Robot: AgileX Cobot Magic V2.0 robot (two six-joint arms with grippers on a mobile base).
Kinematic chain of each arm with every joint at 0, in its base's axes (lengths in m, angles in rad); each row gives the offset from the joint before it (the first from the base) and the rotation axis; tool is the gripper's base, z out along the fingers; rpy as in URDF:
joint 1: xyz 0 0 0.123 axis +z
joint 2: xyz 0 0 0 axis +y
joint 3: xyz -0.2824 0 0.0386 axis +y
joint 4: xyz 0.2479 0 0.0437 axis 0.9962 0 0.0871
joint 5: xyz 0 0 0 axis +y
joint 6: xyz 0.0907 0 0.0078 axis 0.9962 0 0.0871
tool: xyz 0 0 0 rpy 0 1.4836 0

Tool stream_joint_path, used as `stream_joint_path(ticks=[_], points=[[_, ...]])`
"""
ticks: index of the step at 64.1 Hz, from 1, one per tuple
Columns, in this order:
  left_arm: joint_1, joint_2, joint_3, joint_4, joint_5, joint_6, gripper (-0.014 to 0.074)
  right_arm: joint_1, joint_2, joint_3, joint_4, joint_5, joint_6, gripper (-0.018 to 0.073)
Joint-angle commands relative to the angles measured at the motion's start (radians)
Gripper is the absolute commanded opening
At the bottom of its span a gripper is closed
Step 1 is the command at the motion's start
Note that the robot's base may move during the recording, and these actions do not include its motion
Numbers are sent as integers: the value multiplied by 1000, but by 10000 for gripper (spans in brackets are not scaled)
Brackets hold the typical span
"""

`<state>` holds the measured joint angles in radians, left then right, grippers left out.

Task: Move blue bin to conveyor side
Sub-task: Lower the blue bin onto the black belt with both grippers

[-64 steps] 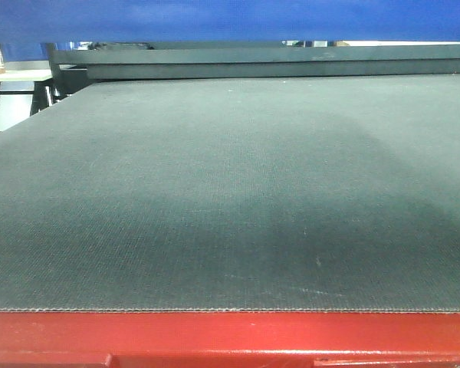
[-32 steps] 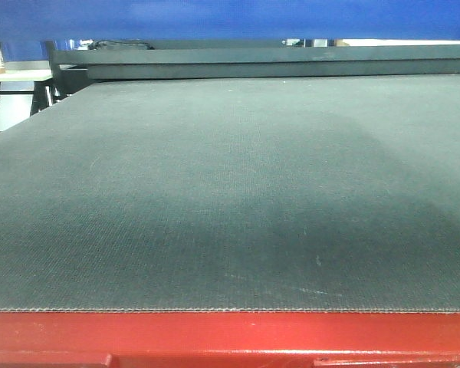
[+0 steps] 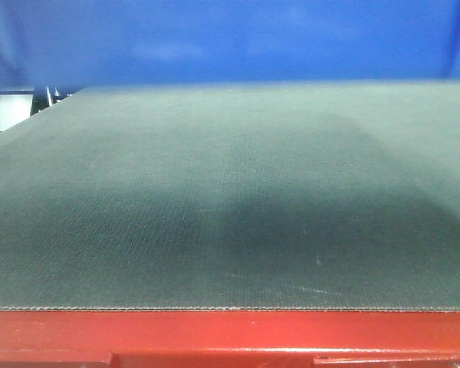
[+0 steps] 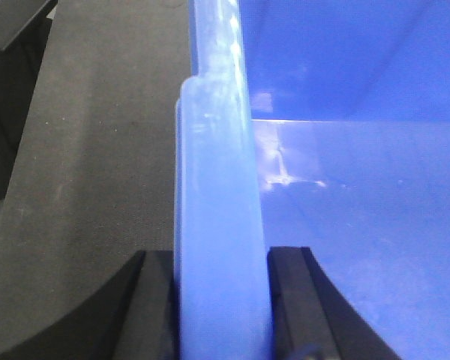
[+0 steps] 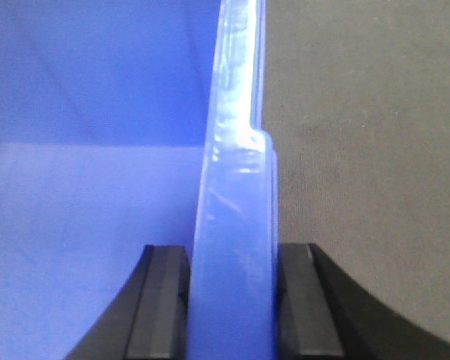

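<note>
The blue bin (image 3: 230,42) fills the top of the front view, hanging above the far part of the dark grey-green conveyor belt (image 3: 230,207). The belt's red frame (image 3: 230,337) runs along the bottom. In the left wrist view my left gripper (image 4: 222,300) is shut on the bin's left rim (image 4: 217,195), with the bin's inside (image 4: 360,210) to the right and belt (image 4: 97,150) to the left. In the right wrist view my right gripper (image 5: 232,300) is shut on the bin's right rim (image 5: 236,195), with belt (image 5: 360,150) to the right.
A white surface and dark frame parts (image 3: 11,111) show past the belt's far left corner. A black part (image 4: 7,30) sits at the belt's far left edge in the left wrist view.
The blue bin has come lower in the front view. It now covers the dark rails at the belt's far end. Its shadow on the belt has grown darker.
</note>
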<state>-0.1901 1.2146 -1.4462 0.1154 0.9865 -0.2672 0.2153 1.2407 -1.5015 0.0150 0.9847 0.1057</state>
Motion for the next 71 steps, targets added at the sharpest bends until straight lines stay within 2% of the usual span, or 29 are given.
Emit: stream_joint_path(ticks=[1, 15, 28, 43, 71], points=[[-6, -5, 62, 1, -209, 6, -18, 1, 5, 21, 5, -170, -16, -88], [-6, 40, 168, 6, -387, 6, -18, 1, 9, 253, 5, -431, -16, -88], [-6, 121, 177, 31, -437, 6, -18, 1, 20, 406, 5, -627, -16, -88], [-6, 208, 177, 25, -469, 6, -18, 1, 64, 438, 5, -686, -16, -88], [-6, 265, 179, 25, -508, 6, -18, 1, 152, 438, 5, -835, -16, -88]])
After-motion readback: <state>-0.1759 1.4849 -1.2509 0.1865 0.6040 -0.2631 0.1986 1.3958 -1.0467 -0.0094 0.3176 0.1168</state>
